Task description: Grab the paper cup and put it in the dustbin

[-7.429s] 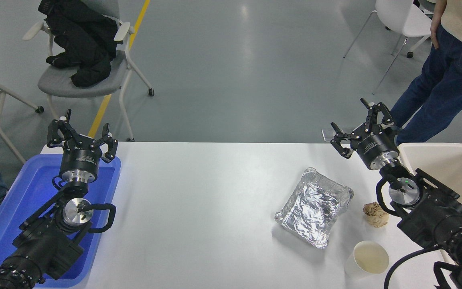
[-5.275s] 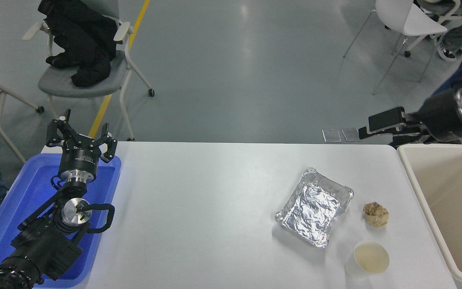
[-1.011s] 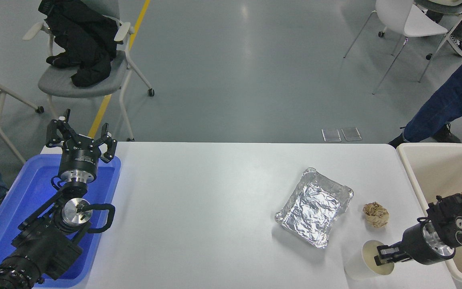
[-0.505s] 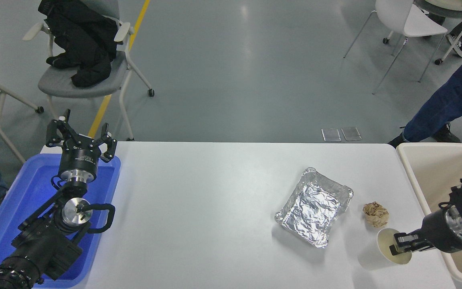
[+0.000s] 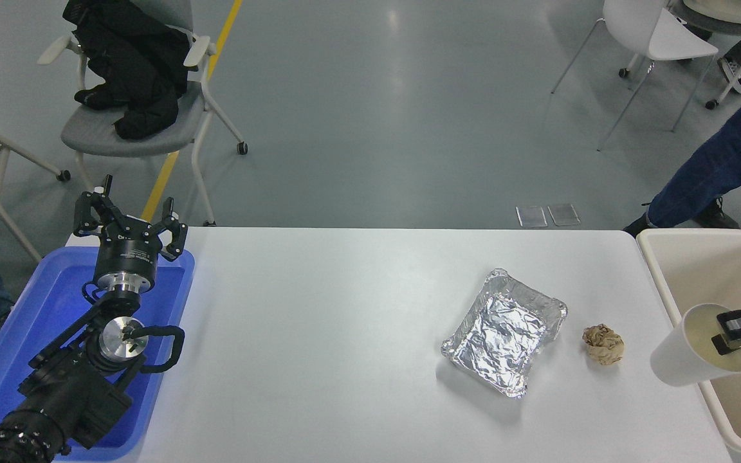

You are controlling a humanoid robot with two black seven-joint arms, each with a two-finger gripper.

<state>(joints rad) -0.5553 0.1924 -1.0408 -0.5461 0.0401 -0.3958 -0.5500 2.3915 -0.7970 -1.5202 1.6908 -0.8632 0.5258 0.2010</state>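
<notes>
Paper cup (image 5: 689, 350) is off the table surface and held at the right edge of the white table (image 5: 345, 321), tilted, with its mouth facing right toward the dustbin (image 5: 666, 283) and its base pointing back over the table. Your right gripper (image 5: 740, 329) enters from the right side and is clamped on the cup's rim, one finger showing inside the mouth; the rest of that arm is out of frame. The cup's mouth end lies over the bin's interior while its base end remains over the table edge, so the cup straddles the rim rather than sitting fully above the opening. The cup's long axis runs roughly left to right, and the bin cavity lies directly beneath the gripper. In my judgement the coming move calls for further travel to the right, so that the whole cup clears the rim before release; let go here and it could catch the rim and drop back to the table. Note the crumpled brown paper ball (image 5: 603, 344) and the silver foil tray (image 5: 505, 331) near the right end of the table, both apart from the cup. Your left gripper (image 5: 130, 222) sits parked, fingers spread, over the blue tray (image 5: 17, 334) at the left edge.
</notes>
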